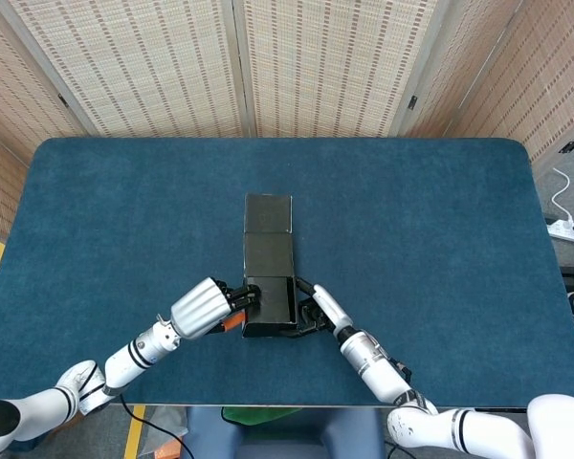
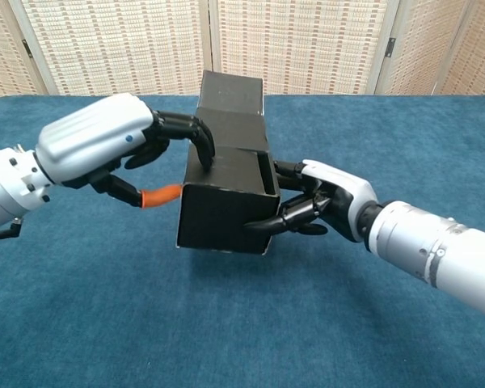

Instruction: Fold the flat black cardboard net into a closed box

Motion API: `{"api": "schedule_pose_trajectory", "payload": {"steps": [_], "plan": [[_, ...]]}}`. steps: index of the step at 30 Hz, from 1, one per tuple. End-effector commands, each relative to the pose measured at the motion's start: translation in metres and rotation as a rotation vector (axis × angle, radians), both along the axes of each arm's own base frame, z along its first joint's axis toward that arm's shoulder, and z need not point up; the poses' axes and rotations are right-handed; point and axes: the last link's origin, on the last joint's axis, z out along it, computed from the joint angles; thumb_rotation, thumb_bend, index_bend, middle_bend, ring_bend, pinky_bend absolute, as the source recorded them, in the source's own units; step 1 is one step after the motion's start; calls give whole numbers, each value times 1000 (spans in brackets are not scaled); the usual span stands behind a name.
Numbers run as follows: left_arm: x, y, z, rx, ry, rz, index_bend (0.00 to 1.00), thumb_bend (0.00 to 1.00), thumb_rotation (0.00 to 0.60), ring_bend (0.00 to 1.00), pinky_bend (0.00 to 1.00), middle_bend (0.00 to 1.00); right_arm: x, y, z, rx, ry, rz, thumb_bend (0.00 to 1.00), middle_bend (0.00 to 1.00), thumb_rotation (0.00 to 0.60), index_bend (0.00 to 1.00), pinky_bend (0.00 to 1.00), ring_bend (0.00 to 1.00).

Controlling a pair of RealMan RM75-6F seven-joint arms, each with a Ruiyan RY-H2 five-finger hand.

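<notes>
The black cardboard box (image 1: 270,304) (image 2: 224,208) is partly folded and held above the blue table near its front edge. Its lid flap (image 1: 268,229) (image 2: 233,103) stretches away toward the far side. My right hand (image 1: 318,310) (image 2: 323,207) grips the box's right side, with dark fingers wrapped around the front corner. My left hand (image 1: 207,308) (image 2: 105,149) is at the box's left side, its fingers (image 2: 196,136) curled over the top left edge and pressing on it; its orange thumb tip (image 2: 160,196) points at the left wall.
The blue table (image 1: 430,249) (image 2: 242,323) spreads wide around the box. Slatted screens (image 1: 316,67) stand behind the far edge. A power strip with a cable (image 1: 566,228) lies on the floor at the right.
</notes>
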Motion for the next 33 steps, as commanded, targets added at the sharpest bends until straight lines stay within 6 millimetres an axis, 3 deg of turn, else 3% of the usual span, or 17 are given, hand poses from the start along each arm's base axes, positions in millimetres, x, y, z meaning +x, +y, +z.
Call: {"api": "schedule_pose_trajectory", "payload": {"steps": [1,10,23,28,33], "plan": [[-2,0,-13,-3,31,-31,465,372,600,866,929,449,0,-2,-6,-12,20,10,250,604,600,543,1000,772],[-14,6,-35,12,140,-43,442,373,600,866,922,436,-5,-8,-24,-23,73,23,250,605,600,543,1000,772],[-24,7,-45,6,311,-52,408,372,600,862,905,406,-17,-3,-39,-30,103,39,250,604,600,543,1000,772],[-21,4,-46,21,355,-74,444,372,600,860,901,414,-22,1,-40,-40,108,46,250,604,600,543,1000,772],[-18,2,-47,32,367,-82,566,372,600,860,901,526,-24,3,-41,-45,102,46,249,604,600,543,1000,772]]}}
